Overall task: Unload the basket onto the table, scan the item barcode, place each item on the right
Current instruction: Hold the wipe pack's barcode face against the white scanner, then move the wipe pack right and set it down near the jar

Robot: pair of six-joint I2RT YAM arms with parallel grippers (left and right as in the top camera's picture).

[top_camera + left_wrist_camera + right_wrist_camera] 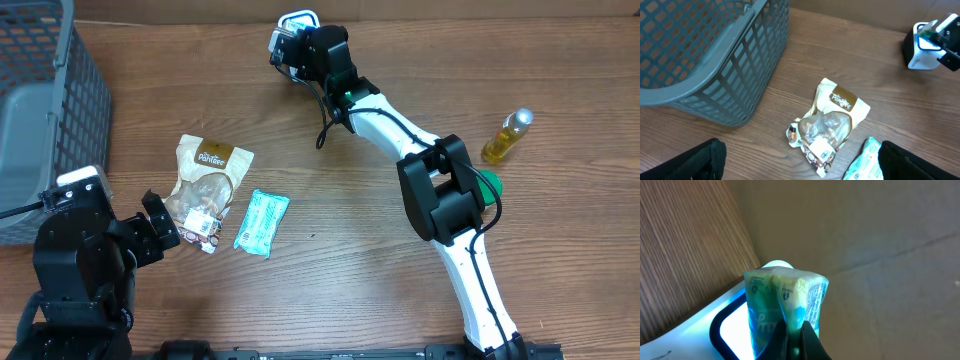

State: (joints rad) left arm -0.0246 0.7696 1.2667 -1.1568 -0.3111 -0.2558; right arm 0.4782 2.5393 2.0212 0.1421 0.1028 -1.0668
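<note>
The left gripper (163, 225) stands spread wide, high above the table, facing a crinkly cream snack pouch (205, 185). At the table's far edge, the right gripper (796, 332) pinches a folded, glossy green packet (782, 300) between pressed fingers, in front of the white scanner (715, 325) and its blue-lit window.

table (340, 280): brown wood grain | wall (880, 230): plain tan cardboard
</note>
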